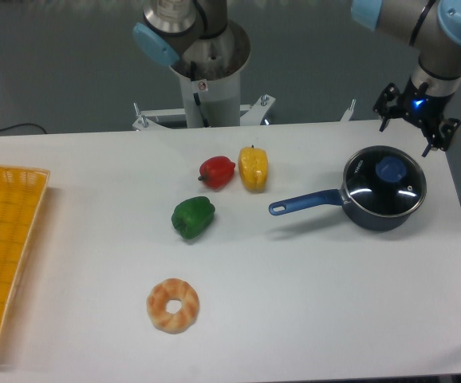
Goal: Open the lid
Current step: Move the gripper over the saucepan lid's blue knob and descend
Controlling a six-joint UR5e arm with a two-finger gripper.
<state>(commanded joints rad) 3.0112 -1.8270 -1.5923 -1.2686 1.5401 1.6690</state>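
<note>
Lid (pixel 384 183) of round dark glass, ringed with a metal rim and topped by a round blue knob (pixel 391 168), sits flat and closed on the dark blue saucepan (pixel 372 214) near the right edge of the white worktop (pixel 310 295), towards the far right corner. The saucepan's long blue handle (pixel 304 202) points left, towards the middle of the worktop.

Above and behind the pot, the black two-finger gripper (pixel 416 128) hangs at the far edge of the worktop, a blue light glowing on its body. Its fingers are spread apart and hold nothing; it is clear of the lid and not touching the knob.

Near the middle of the worktop lie a red bell pepper (pixel 217 171) and a yellow bell pepper (pixel 253 168) just beside each other, with a green bell pepper (pixel 193 217) near them on the front side. A glazed ring doughnut (pixel 172 304) rests closer to the front edge. A yellow plastic basket (pixel 7 247) lies at the left edge.
</note>
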